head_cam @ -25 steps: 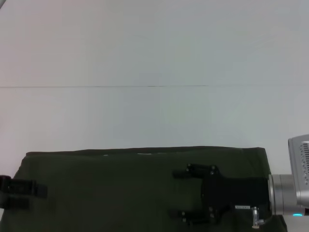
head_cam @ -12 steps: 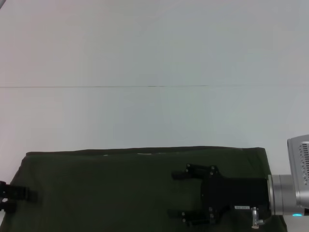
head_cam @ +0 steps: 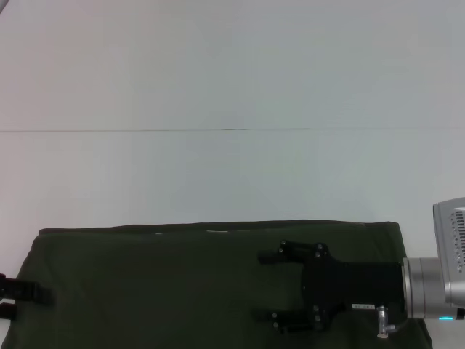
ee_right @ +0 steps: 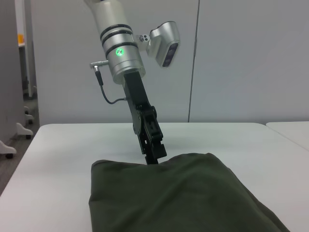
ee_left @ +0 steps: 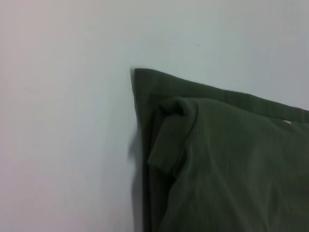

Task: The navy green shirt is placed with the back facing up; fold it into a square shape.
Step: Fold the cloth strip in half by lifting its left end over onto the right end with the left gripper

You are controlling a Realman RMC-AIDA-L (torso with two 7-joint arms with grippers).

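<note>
Surface: a white table (head_cam: 218, 87) with a thin seam line running across it; the right wrist view shows a grey panelled wall behind it.
Navy green shirt (head_cam: 167, 283): lies at the near edge of the table, already folded into a wide rectangular band with a straight far edge and squared corners. In the left wrist view (ee_left: 231, 164) a folded sleeve lies on top near one corner, with layered edges along the side. In the right wrist view (ee_right: 178, 193) it forms a low, softly rounded mound.
Right gripper (head_cam: 275, 288): reaches in from the right, low over the right half of the shirt. Its two black fingers are spread well apart, pointing toward the robot's left, with only fabric between them and nothing held.
Left gripper (head_cam: 18, 299): at the shirt's left edge, only partly in view. In the right wrist view (ee_right: 155, 155) its black tip comes down at a slant to the far edge of the shirt; whether it pinches the cloth cannot be told.
</note>
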